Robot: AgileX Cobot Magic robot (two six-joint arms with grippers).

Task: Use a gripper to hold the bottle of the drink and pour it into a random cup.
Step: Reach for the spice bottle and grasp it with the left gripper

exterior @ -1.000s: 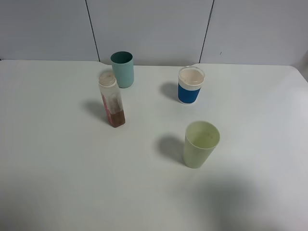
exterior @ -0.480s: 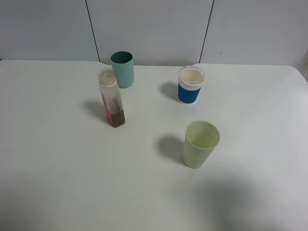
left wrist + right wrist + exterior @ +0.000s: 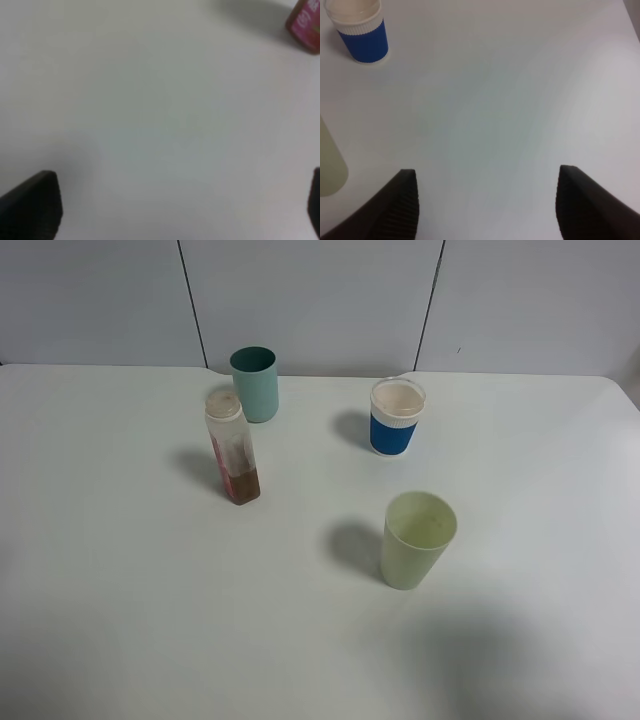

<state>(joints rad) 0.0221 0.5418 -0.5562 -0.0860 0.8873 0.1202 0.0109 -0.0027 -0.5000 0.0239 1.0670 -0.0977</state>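
The clear square bottle (image 3: 233, 452) with a red-and-white label stands upright on the white table (image 3: 130, 590), left of middle, with brown drink (image 3: 244, 485) in its bottom. Its base shows in the left wrist view (image 3: 305, 26). The pale yellowish-green cup (image 3: 416, 539) stands right of middle, nearer the front; its side shows in the right wrist view (image 3: 330, 165). Neither gripper shows in the exterior view. The left gripper (image 3: 180, 210) is open over bare table, far from the bottle. The right gripper (image 3: 487, 205) is open and empty beside the green cup.
A teal cup (image 3: 255, 384) stands at the back, just behind the bottle. A white cup with a blue sleeve (image 3: 396, 417) stands at the back right, also in the right wrist view (image 3: 359, 30). A grey panelled wall (image 3: 320, 300) runs behind the table.
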